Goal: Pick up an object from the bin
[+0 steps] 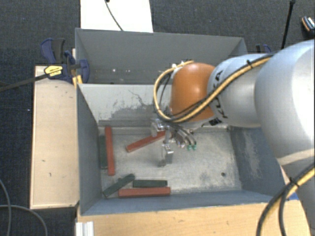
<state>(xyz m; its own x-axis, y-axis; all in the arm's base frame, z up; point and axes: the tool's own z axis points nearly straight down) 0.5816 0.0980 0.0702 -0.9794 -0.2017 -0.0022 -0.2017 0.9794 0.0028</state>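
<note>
My gripper (167, 154) hangs low over the middle of the bin floor, under the orange wrist cover. A reddish-brown flat stick (143, 143) lies slanted just to its left, its right end running up to the gripper's side. I cannot tell whether the two touch. Nothing shows directly under the gripper's tip but bare floor.
A red stick (109, 150) and a dark green stick (102, 151) lie along the left wall. Near the front wall lie a slanted dark green stick (118, 185), another dark green one (150, 183) and a red one (144, 192). The arm covers the bin's right back part.
</note>
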